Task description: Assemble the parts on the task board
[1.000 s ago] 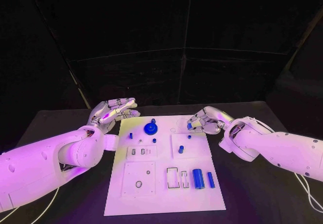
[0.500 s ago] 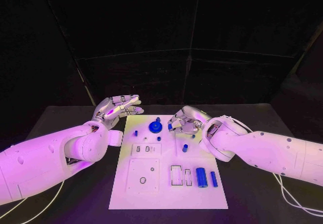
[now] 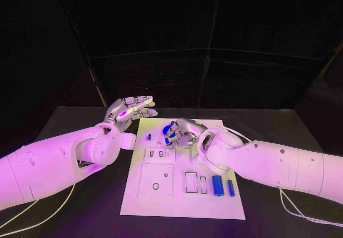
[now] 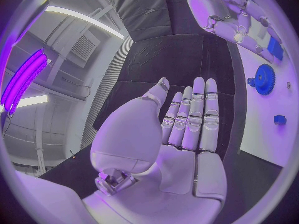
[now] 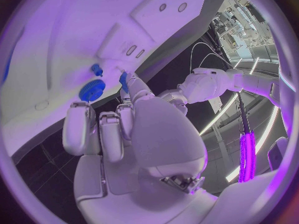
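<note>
Head view: I see the flat white rectangular task board (image 3: 182, 198) lying lengthwise in the middle of the black table (image 3: 79, 121). My silver many-fingered left hand (image 3: 129, 110) sits off the board's far left corner, fingers extended and apart, holding nothing. My silver many-fingered right hand (image 3: 182, 133) is over the far part of the board, fingers curled downward. A round blue toothed gear (image 3: 168, 130) shows just beside its fingers; I cannot tell from here whether the hand grips it or only touches it. A small blue peg (image 3: 149, 137) stands on the board left of that hand. Near the board's near right edge, a thick blue cylinder (image 3: 217, 185) and a thinner blue cylinder (image 3: 231, 187) lie side by side, next to two rectangular slots (image 3: 197, 183). A raised white square plate with an oval hole (image 3: 156, 180) occupies the near left area.

Left wrist view: I see the left hand (image 4: 187, 134) flat, fingers straight and close together, with nothing in the palm. The gear (image 4: 264, 78) lies on the board beyond the fingertips, with a small blue block (image 4: 279, 119) near it. The right hand (image 4: 230, 20) hangs above the gear.

Right wrist view: I see the right hand (image 5: 124, 134) with fingers bent towards the board. The gear (image 5: 92, 90) lies on the board just past the fingertips; contact is not clear. A blue piece (image 5: 124, 80) shows at one fingertip.
</note>
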`<state>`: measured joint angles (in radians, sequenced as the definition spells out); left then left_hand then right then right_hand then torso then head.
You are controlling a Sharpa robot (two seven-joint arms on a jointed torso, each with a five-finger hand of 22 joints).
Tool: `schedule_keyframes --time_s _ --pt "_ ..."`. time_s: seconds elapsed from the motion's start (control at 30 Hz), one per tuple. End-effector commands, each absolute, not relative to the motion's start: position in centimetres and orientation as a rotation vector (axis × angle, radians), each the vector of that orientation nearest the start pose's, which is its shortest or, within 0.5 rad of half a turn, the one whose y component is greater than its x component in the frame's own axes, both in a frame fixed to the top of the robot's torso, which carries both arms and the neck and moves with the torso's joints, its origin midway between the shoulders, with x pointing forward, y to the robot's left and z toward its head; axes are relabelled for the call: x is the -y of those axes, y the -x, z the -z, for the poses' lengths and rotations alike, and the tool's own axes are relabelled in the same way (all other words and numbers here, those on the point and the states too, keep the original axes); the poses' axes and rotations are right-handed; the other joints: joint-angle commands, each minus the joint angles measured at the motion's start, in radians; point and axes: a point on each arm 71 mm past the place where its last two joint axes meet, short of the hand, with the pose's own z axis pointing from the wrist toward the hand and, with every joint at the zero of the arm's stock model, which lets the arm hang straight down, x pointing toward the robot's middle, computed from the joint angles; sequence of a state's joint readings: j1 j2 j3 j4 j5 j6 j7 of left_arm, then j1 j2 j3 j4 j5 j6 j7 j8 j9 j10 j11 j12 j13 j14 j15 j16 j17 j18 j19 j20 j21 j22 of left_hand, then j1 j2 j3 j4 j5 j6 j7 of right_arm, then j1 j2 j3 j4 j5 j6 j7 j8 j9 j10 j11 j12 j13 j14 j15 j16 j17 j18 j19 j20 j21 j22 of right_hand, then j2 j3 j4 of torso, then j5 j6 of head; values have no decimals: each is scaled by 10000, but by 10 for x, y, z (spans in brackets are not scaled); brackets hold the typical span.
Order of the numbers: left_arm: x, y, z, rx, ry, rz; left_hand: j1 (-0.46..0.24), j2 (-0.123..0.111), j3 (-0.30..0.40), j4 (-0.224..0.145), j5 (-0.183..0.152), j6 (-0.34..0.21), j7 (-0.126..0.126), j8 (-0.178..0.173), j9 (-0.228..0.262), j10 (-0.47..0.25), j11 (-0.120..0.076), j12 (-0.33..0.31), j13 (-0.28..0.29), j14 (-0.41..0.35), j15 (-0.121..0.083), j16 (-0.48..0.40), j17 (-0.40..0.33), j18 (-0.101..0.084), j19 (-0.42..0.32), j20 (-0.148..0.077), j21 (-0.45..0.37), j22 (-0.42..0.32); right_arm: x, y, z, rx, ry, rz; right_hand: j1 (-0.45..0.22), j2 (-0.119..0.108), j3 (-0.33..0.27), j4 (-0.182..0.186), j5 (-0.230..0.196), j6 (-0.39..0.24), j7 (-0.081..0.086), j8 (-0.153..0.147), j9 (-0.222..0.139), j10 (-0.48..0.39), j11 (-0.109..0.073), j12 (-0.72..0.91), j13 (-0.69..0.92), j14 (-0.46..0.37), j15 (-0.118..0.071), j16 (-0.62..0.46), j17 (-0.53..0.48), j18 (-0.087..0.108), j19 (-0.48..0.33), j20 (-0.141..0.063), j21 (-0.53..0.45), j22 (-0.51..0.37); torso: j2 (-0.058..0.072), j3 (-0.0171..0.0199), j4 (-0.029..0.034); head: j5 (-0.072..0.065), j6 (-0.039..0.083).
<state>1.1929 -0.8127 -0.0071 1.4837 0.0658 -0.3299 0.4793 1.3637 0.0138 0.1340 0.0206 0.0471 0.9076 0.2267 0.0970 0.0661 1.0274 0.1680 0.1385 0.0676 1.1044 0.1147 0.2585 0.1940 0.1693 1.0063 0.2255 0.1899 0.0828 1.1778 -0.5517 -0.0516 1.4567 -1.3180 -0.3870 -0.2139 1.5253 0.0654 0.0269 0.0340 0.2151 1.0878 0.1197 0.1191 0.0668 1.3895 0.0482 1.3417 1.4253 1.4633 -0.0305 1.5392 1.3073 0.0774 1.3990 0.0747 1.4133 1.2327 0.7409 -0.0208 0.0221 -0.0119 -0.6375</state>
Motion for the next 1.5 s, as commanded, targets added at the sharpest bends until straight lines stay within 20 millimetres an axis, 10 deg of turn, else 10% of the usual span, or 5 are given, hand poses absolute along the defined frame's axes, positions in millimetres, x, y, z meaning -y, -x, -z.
schedule_keyframes --time_s 0.03,1.5 --pt "-208 -502 166 -12697 11375 16041 2 26 -25 -58 43 49 29 -45 -10 25 21 -69 -15 -33 7 -8 8 126 47 -8 -65 -14 69 -476 201 -17387 901 -8074 48 149 66 -8 22 90 -4 39 25 98 -132 -60 -865 925 -50 -10 1949 -78 -20 -18 -17 -11 16 33 -25 20 -29" --pt "-207 -504 167 -12737 11367 16106 6 39 -11 -77 42 66 26 -40 -6 45 15 -65 -11 -23 2 -3 14 129 60 -9 -71 -17 66 -455 219 -17414 1080 -7716 -405 -229 444 -102 339 108 -12 32 23 166 -140 3 -789 924 -56 -23 1938 -92 24 -19 9 65 12 32 -24 116 -180"
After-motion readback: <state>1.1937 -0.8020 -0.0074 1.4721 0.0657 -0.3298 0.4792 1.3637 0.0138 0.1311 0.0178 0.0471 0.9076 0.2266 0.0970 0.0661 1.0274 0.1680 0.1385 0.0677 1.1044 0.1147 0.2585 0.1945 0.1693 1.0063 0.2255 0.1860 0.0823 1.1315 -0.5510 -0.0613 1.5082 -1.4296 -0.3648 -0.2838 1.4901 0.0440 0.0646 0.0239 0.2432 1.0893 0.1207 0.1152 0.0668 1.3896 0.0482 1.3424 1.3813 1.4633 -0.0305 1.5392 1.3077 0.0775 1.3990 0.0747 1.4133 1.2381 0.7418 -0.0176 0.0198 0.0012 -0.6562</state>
